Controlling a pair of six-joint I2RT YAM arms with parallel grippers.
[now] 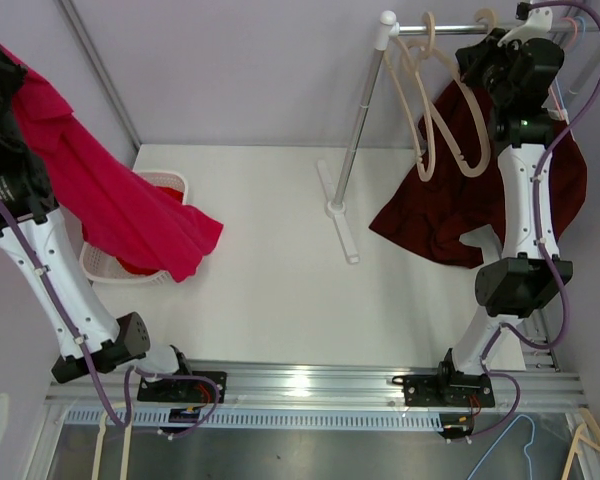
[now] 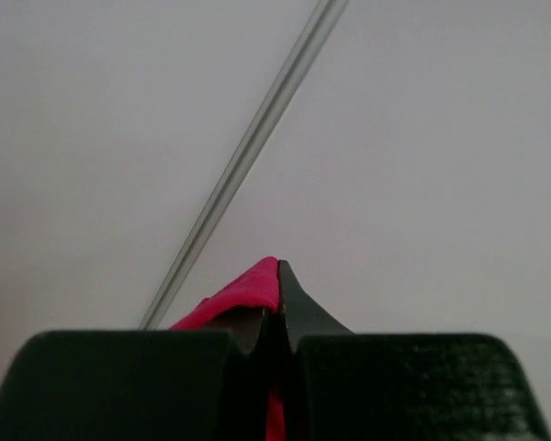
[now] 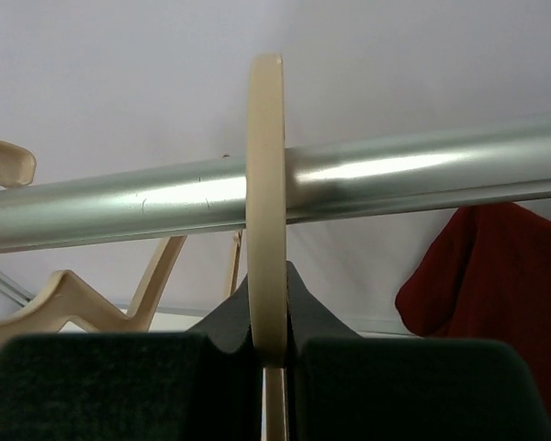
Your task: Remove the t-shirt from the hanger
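My left gripper point(image 1: 0, 60) is raised at the far left and shut on a bright red t-shirt point(image 1: 120, 215), which drapes down to a white basket point(image 1: 170, 182). The left wrist view shows its fabric point(image 2: 243, 289) pinched between the shut jaws of that gripper point(image 2: 277, 276). My right gripper point(image 1: 490, 45) is up at the clothes rail point(image 1: 450, 28), shut on the hook of a cream hanger point(image 3: 266, 184) that sits over the rail point(image 3: 422, 179). That hanger point(image 1: 470, 130) hangs bare. A dark red t-shirt point(image 1: 440, 215) hangs behind the right arm.
A second bare cream hanger point(image 1: 425, 110) hangs on the rail, left of the held one. The rack's pole point(image 1: 360, 120) and foot point(image 1: 338, 215) stand mid-table. Red cloth lies in the basket. Spare hangers point(image 1: 520, 445) lie below the table's near edge.
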